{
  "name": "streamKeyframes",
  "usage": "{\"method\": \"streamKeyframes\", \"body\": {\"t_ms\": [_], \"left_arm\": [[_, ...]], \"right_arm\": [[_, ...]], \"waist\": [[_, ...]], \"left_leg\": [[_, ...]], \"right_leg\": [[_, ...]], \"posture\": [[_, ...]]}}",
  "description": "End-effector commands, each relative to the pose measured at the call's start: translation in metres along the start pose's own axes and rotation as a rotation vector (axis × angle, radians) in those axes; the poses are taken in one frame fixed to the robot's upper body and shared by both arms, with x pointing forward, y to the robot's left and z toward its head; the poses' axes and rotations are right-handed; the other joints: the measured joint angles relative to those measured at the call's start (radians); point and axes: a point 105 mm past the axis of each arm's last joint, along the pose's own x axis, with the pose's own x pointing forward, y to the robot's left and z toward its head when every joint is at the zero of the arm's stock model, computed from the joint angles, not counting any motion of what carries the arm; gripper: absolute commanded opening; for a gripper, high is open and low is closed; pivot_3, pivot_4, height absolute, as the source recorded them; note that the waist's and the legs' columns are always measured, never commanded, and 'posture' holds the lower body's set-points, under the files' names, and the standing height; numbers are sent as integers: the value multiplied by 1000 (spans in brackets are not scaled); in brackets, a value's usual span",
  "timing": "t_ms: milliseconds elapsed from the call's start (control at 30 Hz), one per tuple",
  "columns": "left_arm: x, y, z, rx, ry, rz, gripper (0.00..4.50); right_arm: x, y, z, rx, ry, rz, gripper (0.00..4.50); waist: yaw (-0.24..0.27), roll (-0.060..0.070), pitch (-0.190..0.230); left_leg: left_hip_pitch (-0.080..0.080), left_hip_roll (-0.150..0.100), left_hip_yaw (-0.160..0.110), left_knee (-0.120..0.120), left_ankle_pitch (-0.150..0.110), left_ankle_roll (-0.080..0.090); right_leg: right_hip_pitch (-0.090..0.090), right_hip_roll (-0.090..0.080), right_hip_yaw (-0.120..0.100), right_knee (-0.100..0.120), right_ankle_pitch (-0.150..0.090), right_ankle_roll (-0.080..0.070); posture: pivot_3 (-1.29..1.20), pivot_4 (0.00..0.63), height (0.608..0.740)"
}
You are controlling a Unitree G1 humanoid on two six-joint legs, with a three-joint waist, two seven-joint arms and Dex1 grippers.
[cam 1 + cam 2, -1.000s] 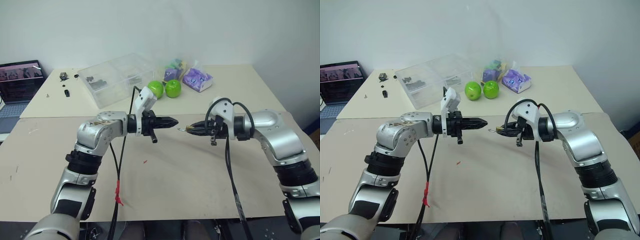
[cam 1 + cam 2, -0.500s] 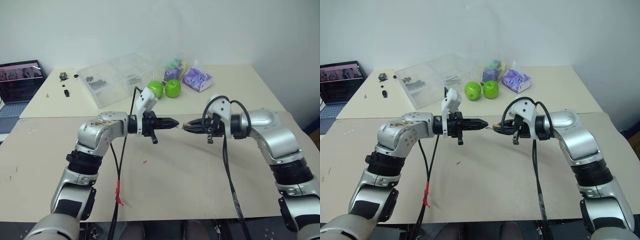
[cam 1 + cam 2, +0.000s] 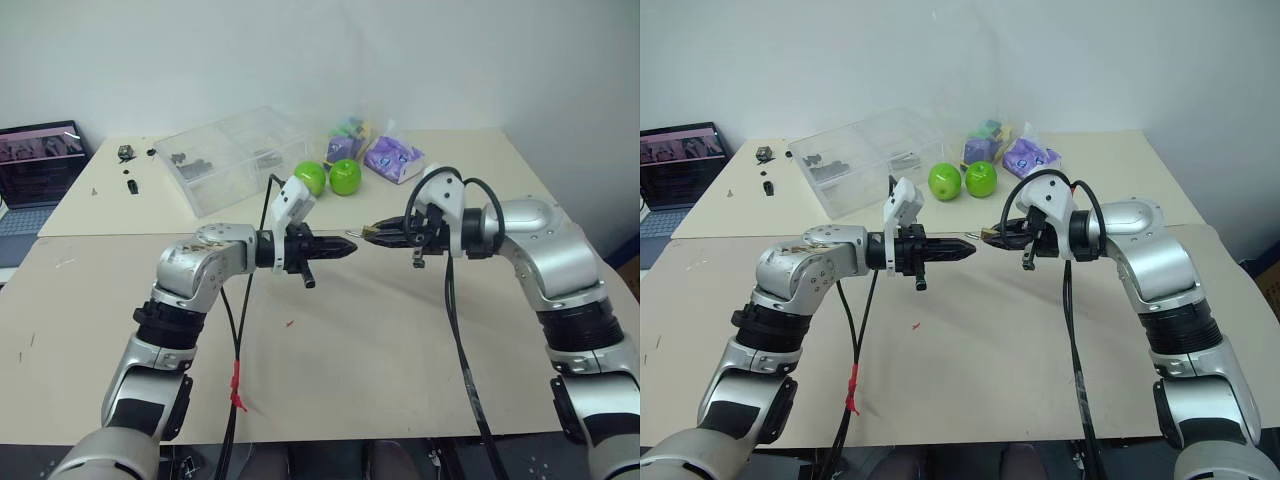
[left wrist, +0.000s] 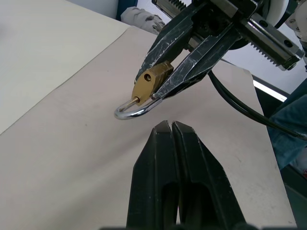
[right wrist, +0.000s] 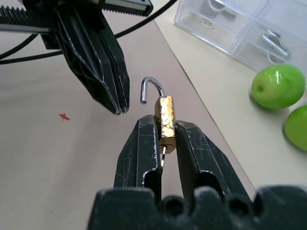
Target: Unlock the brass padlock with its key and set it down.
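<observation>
The brass padlock (image 5: 165,117) is pinched by its body between the fingers of my right gripper (image 5: 164,125), held in the air above the table. Its silvery shackle (image 5: 151,86) hooks outward, and the free end stands clear of the body. A thin silvery piece, seemingly the key (image 5: 164,154), sticks out of the padlock's underside between the fingers. My left gripper (image 4: 167,125) is shut with nothing in it. Its tips point at the padlock (image 4: 151,81) from a short gap away. Both grippers meet tip to tip over the table's middle (image 3: 358,243).
A clear plastic box (image 3: 235,155) stands at the back, with two green apples (image 3: 330,178) and purple bags (image 3: 395,158) beside it. A laptop (image 3: 40,165) sits at the far left near small dark parts (image 3: 130,155). A red speck (image 3: 290,322) lies on the table.
My right gripper has risen with the padlock and drawn a little closer to the left gripper's tips. The left gripper has stayed still and shut.
</observation>
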Motion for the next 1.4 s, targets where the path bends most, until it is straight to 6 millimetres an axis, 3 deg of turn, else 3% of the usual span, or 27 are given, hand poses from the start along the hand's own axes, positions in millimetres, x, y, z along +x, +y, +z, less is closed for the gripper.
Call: {"method": "streamKeyframes", "body": {"t_ms": [33, 133, 367, 800, 1400], "left_arm": [[0, -3, 13, 45, -32, -15, 108], [0, -3, 14, 45, -32, -16, 108], [0, -4, 14, 44, -31, -17, 108], [2, -4, 13, 45, -31, -24, 108], [1, -5, 10, 38, -34, -19, 108]], "right_arm": [[-6, 0, 7, -64, -13, -10, 160], [-6, 3, -5, -70, 27, 0, 160], [-6, 9, -6, -56, 28, 19, 160], [-6, 20, 26, -48, -52, 42, 160], [-12, -15, 29, -81, -41, -63, 160]], "waist": [[0, 0, 0], [3, 0, 0], [-4, 0, 0], [-6, 0, 0], [-18, 0, 0]], "left_leg": [[0, 0, 0, 0, 0, 0], [0, 0, 0, 0, 0, 0], [0, 0, 0, 0, 0, 0], [0, 0, 0, 0, 0, 0], [0, 0, 0, 0, 0, 0]], "right_leg": [[0, 0, 0, 0, 0, 0], [0, 0, 0, 0, 0, 0], [0, 0, 0, 0, 0, 0], [0, 0, 0, 0, 0, 0], [0, 0, 0, 0, 0, 0]], "posture": [[0, 150, 740], [0, 150, 740], [0, 150, 740], [0, 150, 740], [0, 150, 740]]}}
